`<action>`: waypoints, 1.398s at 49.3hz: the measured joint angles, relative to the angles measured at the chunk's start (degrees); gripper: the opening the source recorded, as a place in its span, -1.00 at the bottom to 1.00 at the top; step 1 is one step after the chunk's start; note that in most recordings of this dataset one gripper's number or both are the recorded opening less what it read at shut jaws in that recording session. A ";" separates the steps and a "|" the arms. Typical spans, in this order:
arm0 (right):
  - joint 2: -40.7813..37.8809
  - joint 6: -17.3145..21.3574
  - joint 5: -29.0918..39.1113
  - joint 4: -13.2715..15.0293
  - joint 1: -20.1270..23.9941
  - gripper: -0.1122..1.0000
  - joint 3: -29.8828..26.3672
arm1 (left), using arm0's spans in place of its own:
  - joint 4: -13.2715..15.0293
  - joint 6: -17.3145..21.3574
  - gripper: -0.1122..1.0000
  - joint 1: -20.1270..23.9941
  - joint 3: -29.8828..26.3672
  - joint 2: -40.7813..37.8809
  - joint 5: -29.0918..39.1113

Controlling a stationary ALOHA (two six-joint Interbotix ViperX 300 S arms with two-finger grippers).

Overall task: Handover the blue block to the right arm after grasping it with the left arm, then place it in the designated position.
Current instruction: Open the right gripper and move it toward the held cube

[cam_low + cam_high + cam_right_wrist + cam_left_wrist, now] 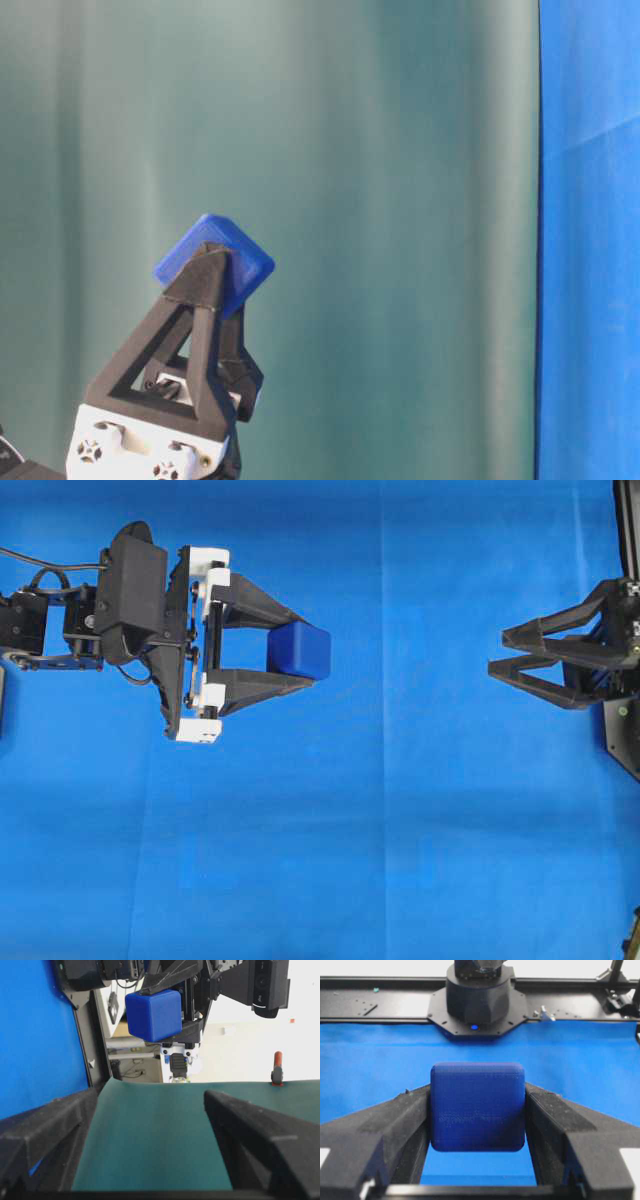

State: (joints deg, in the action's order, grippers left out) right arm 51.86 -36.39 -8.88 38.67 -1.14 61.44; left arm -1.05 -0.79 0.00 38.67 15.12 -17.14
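The blue block (298, 650) is lifted off the blue cloth, clamped between the two black fingers of my left gripper (308, 650), which has white brackets at its base. Seen from the left wrist, the block (477, 1112) fills the gap of the left gripper (477, 1089), pads pressing both of its sides. At table level it (213, 262) sits tilted at the fingertips (195, 300). My right gripper (497, 651) stands open and holds nothing, well to the right of the block and pointing at it. Its wrist view has the block (152, 1015) ahead of the open right gripper (150, 1094). No designated position shows.
Blue cloth (380, 840) covers the table. A green backdrop (400, 200) hangs behind it. The right arm's black base (475, 995) and a black frame rail (380, 1007) stand at the far edge in the left wrist view.
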 measured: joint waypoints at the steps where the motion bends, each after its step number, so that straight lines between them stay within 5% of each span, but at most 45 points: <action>1: 0.00 -0.09 0.00 0.00 0.00 0.91 0.09 | 0.00 0.00 0.07 -0.09 0.00 0.00 0.00; 46: -0.53 0.09 0.00 0.00 0.00 0.90 0.00 | 0.00 0.00 0.07 -0.09 0.00 0.00 0.00; 69: -8.61 0.09 -0.18 -0.09 0.00 0.90 -4.48 | 0.00 0.00 0.07 -0.09 0.00 0.00 0.00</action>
State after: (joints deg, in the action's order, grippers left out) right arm 43.24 -36.30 -9.05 38.58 -1.14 56.95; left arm -1.05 -0.79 -0.09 38.67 15.12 -17.14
